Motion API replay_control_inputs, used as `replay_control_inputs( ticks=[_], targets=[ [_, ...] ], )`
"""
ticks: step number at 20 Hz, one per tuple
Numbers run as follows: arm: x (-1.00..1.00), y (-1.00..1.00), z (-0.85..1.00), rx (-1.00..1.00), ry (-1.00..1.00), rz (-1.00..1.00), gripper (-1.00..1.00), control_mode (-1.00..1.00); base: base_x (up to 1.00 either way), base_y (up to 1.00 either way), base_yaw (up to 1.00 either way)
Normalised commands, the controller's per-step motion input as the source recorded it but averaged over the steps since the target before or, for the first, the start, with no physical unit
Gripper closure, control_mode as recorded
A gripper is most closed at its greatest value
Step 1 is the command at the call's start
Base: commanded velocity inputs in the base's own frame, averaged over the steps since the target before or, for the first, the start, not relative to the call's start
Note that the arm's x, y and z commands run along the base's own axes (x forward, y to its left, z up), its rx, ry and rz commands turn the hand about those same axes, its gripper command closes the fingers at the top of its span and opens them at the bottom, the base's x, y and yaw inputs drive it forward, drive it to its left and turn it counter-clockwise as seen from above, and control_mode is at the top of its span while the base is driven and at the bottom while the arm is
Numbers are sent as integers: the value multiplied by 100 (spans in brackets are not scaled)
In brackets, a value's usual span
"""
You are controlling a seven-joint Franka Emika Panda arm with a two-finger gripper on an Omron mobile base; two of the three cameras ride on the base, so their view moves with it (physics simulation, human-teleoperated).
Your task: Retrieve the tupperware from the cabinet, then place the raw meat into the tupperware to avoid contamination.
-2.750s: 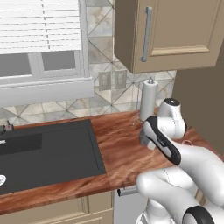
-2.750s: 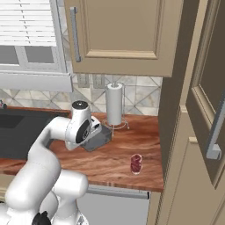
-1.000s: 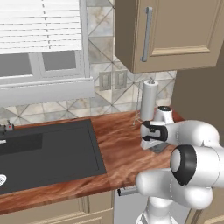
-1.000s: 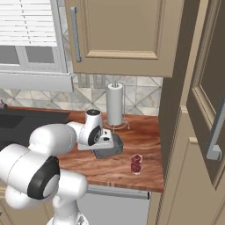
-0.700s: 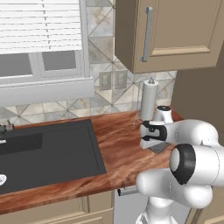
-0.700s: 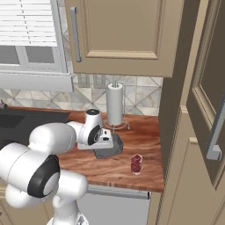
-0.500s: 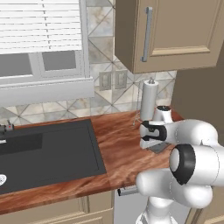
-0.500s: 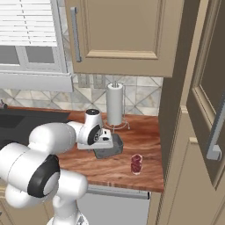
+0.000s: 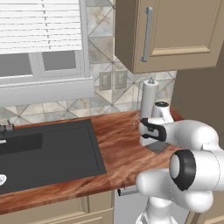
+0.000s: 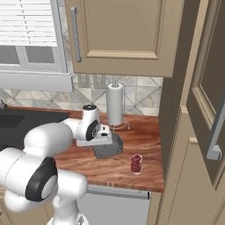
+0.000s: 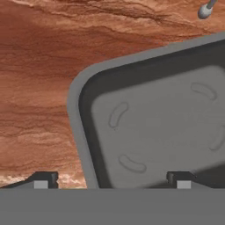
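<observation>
Hand view shows the tupperware (image 11: 162, 132), dark grey, low-walled, round-cornered, lying on the worktop (image 11: 39, 66) beneath the wide-spread pincer (image 11: 112, 179).

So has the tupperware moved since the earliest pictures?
Yes. The tupperware came down from mid-air onto the counter, now lying in front of the paper towel roll.
</observation>
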Motion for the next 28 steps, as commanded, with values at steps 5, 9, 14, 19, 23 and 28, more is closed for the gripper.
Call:
replay_control_inputs(
  ticks=[5, 9, 14, 19, 23, 28],
  targets=[
    [-3, 4, 45, -3, 0, 0, -100, -100, 0, 0, 0],
    [-17, -10, 45, 0, 2, 0, -100, -100, 0, 0, 0],
    [-23, -35, 14, -1, 2, -4, -100, -100, 0, 0, 0],
    [-33, -60, 23, 0, 2, -6, -100, -100, 0, 0, 0],
    [-22, -74, 13, 1, 6, -15, -100, -100, 0, 0, 0],
    [-5, -78, 1, 2, 9, -16, -100, -100, 0, 0, 0]
  ],
)
